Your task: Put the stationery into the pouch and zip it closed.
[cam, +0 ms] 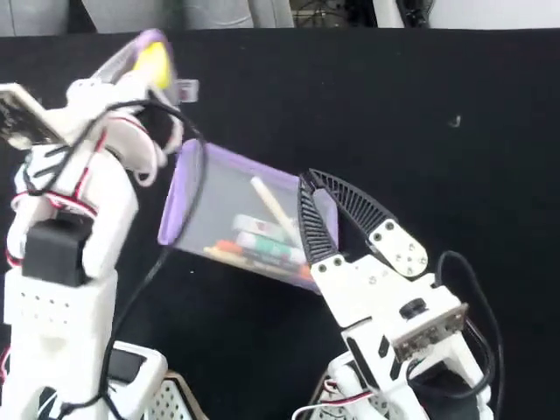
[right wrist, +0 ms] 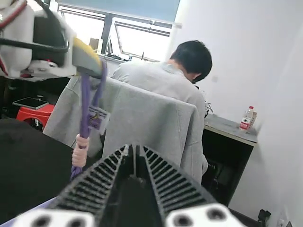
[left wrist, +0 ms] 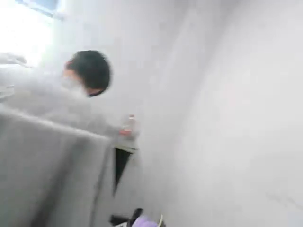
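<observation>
Over the table the pouch hangs tilted between both arms, pens already inside, piled at the low edge; left gripper sits up high, clamped on the purple strap at the zip end; right gripper has its ribbed fingers pinched together on the opposite end of the pouch, going by the high view. Handling guess: thin clear film with fabric trim, light and floppy, no stiffness of its own, so it sags and folds unless held taut between two grips; film likely slick against the fingers, so the trim is the better place to pinch; strap is narrow and soft and will twist, fine for pulling along the zip line only; pens are loose and could roll out if the mouth tips down; can't tell how far the zip is shut.
</observation>
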Tool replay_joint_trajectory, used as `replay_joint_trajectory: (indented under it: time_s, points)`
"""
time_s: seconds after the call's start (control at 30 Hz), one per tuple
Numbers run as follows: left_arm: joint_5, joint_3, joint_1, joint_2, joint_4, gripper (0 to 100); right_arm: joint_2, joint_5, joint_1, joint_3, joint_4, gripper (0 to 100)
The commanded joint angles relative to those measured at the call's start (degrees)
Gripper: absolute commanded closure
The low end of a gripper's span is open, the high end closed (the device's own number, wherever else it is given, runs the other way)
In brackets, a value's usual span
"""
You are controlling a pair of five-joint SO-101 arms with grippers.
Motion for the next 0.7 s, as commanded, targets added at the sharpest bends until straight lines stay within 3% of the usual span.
replay_joint_trajectory:
  time_s: [0.0,0.13,0.3,0.57,0.67]
  points:
    - [-8.0,-9.6,8.1,-0.4,0.4,97,1.5,-0.5,0.6,-3.8,1.4,98.2]
    - [-12.8,-16.8,13.8,-0.1,0.4,97,1.3,-0.5,0.7,-6.3,3.0,98.2]
    - [-13.3,-24.9,15.7,6.2,0.6,97,1.1,-0.3,0.9,-7.5,3.3,98.2]
    - [-12.9,-42.6,16.2,21.5,0.7,97,1.1,-1.8,12.1,-7.5,2.8,98.2]
    - [-12.9,-49.5,19.8,27.2,0.7,97,1.1,-4.3,15.4,-7.5,2.8,98.2]
